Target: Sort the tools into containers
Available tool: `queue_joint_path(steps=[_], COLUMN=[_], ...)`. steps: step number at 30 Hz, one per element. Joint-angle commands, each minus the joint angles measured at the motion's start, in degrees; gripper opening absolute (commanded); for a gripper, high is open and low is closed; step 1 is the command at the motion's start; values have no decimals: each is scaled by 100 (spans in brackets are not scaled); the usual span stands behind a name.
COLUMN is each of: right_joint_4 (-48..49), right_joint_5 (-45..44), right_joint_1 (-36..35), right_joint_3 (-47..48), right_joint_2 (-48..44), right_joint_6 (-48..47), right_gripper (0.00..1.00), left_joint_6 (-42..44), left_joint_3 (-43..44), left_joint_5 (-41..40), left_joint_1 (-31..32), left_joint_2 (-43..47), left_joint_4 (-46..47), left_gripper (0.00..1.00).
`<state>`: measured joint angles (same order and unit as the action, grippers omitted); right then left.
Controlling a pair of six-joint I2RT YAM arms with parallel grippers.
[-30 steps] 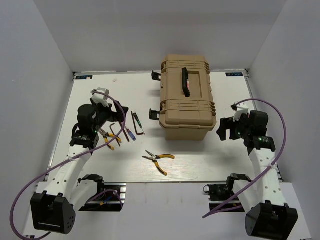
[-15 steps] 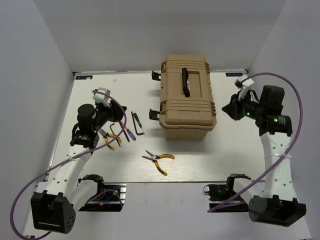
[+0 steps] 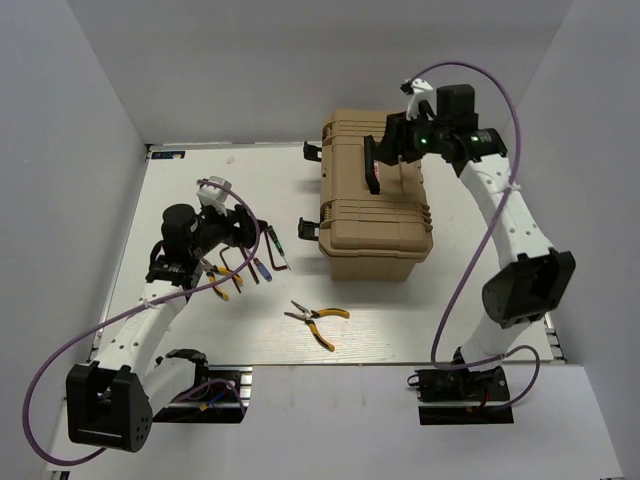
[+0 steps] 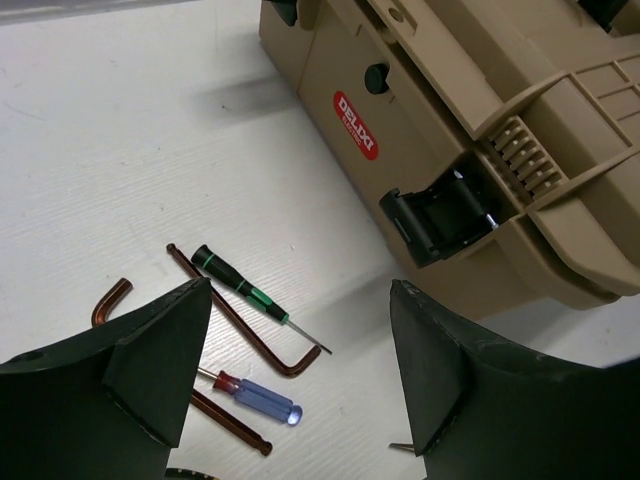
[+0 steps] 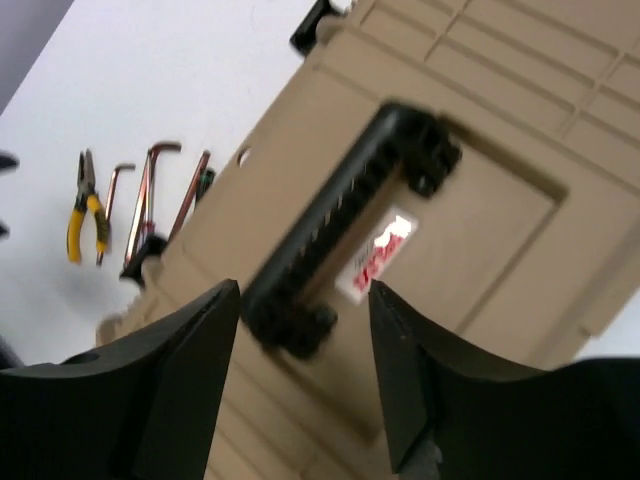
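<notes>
The tools lie left of the closed tan toolbox (image 3: 375, 215). In the left wrist view these are a green-black screwdriver (image 4: 245, 285), a dark L-shaped hex key (image 4: 240, 325) and a blue-handled screwdriver (image 4: 255, 397). My left gripper (image 4: 300, 370) hangs open well above them, with nothing between its fingers. One pair of yellow-handled pliers (image 3: 318, 318) rests at the front middle of the table, another (image 3: 215, 278) under the left arm. My right gripper (image 5: 305, 370) is open over the toolbox lid, its fingers nearing the black handle (image 5: 340, 225) without touching it.
The toolbox lid is closed, with a black latch (image 4: 440, 215) on the side facing the tools and another latch (image 3: 312, 150) at the far left corner. White walls stand around the table (image 3: 450, 310).
My right arm has swung from the table's right side up and over the toolbox lid toward the handle. My left gripper has shifted slightly right, toward the screwdrivers.
</notes>
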<state>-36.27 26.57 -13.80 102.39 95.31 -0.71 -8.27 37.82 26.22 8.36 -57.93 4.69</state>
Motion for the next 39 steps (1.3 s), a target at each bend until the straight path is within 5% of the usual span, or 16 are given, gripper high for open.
queue_joint_path(steps=[1, 4, 13, 19, 30, 38, 39], right_joint_4=[164, 234, 322, 568, 789, 560, 508], right_joint_5=[-712, -1517, -3710, -5932, -6918, -6569, -6559], right_joint_1=[-210, -509, -1633, -2170, -2294, -2250, -2267], right_joint_3=[826, 1072, 1275, 1310, 1003, 589, 598], right_joint_2=[443, 690, 1174, 1578, 1508, 1359, 1394], right_joint_6=[677, 616, -76, -710, -993, -676, -554], right_gripper=[62, 69, 69, 65, 61, 58, 51], left_joint_6=[124, 124, 124, 71, 19, 19, 19], left_joint_3=[50, 50, 102, 102, 102, 102, 102], left_joint_5=[191, 191, 375, 375, 481, 534, 534], left_joint_1=[-1, -1, -1, -1, -1, -1, -1], left_joint_2=[-8, -60, -175, -122, -16, -16, -16], left_joint_4=[-21, -21, -21, 32, 84, 85, 85], left_gripper=[82, 82, 83, 83, 83, 83, 83])
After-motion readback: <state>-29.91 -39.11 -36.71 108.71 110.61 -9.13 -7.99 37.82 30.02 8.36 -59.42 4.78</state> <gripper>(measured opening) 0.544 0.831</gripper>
